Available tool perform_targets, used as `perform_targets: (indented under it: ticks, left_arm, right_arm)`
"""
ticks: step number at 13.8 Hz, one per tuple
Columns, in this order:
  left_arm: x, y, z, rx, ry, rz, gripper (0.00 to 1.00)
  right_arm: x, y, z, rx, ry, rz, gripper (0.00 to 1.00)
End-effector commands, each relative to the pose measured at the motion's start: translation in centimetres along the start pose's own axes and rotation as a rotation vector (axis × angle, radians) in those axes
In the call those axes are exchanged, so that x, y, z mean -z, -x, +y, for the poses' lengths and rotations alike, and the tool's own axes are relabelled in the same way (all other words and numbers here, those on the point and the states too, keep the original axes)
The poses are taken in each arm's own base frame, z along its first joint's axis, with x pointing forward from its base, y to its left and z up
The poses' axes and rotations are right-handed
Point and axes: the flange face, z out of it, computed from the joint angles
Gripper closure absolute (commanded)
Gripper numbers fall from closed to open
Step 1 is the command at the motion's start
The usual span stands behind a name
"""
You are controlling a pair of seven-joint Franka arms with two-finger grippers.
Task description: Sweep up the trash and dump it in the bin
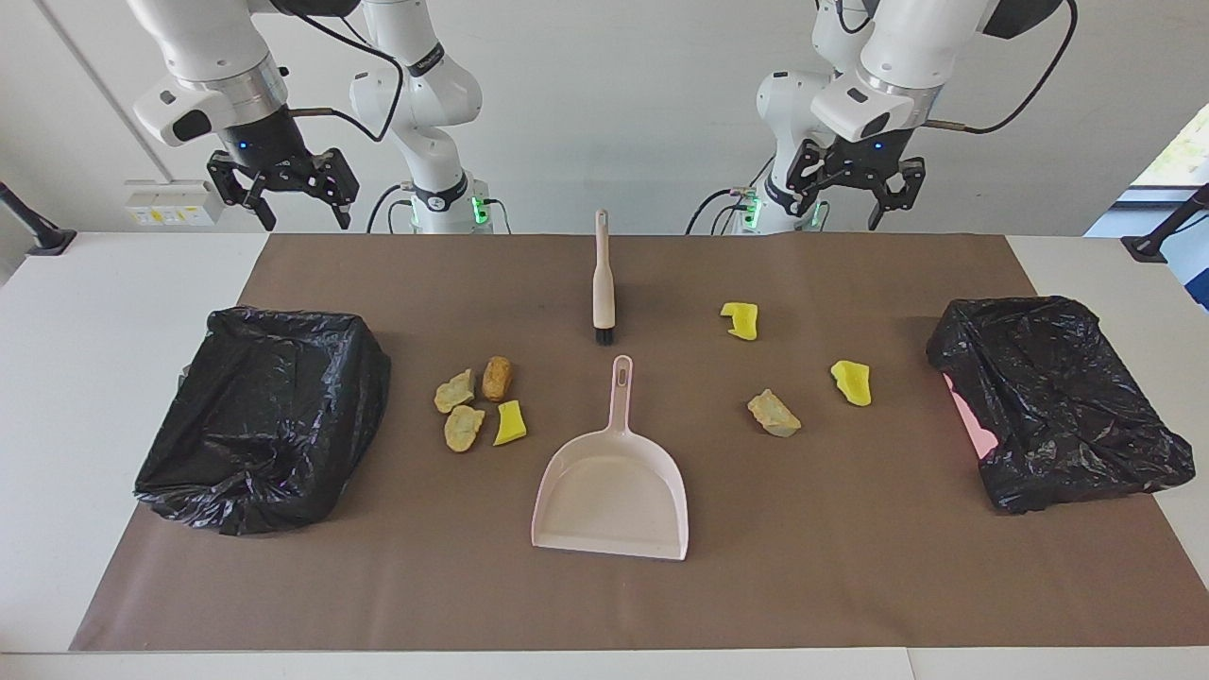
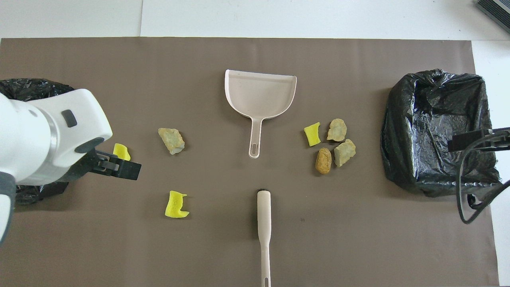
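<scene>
Facing view is showing both arms hanging raised at the robots' edge of the table, the left pincer and the right pincer each standing with fingers spread and carrying nothing. Trash is lying loose on the brown mat: four lumps clustering between the dustpan and the right arm's black-bagged bin, three lumps scattering toward the left arm's bin. Brush is lying nearer to the robots than the dustpan.
</scene>
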Motion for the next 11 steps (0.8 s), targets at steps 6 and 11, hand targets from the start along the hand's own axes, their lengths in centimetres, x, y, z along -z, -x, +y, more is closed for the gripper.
perform_targets:
  ticks: [6, 11]
  left_arm:
    - [-7.0, 3.1, 11.6, 0.022, -0.003, 0.020, 0.00]
    - [-10.0, 5.0, 17.7, 0.011, 0.018, 0.014, 0.00]
  right_arm:
    - [-7.1, -1.9, -1.5, -0.033, -0.021, 0.029, 0.00]
    - [-13.6, -6.0, -5.4, -0.007, -0.025, 0.057, 0.00]
